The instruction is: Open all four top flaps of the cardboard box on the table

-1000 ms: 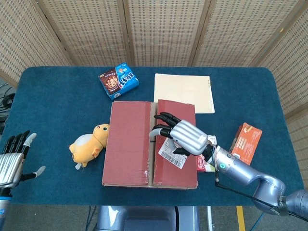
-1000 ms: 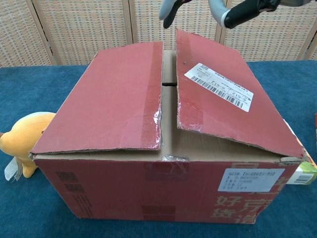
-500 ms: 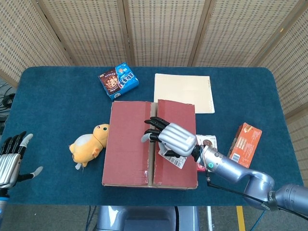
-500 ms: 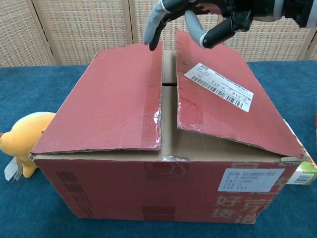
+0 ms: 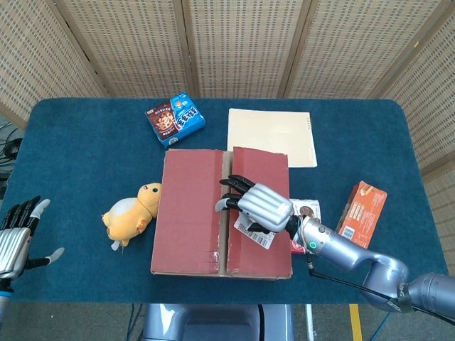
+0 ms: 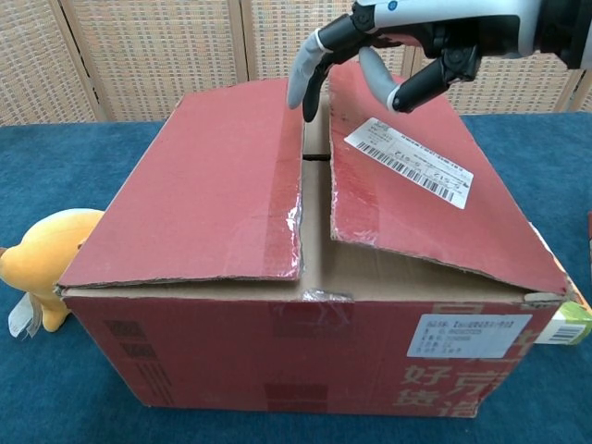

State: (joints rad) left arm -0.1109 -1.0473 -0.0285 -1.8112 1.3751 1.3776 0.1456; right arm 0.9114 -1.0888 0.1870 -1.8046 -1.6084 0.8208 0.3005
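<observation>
- Hooking my right hand (image 6: 388, 55), fingers curled and empty, lower toward the seam of the cardboard box (image 6: 314, 305) than before.
- Left hand (image 5: 15, 238) idles open; all 4 flaps remain unopened.

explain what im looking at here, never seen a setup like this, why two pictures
This is a two-armed robot at a blue table; each arm ends in a metal robot hand with fingers. Both pictures show the same moment: the head view looks down from above, the chest view looks down at an angle at the front and top of the box.

The right robot hand hovers over the gap between the two red top flaps with fingers curled, holding nothing. The left robot hand waits open at the table's edge.

Around the box lie a yellow plush toy, a blue snack pack, a beige folder and an orange carton.
</observation>
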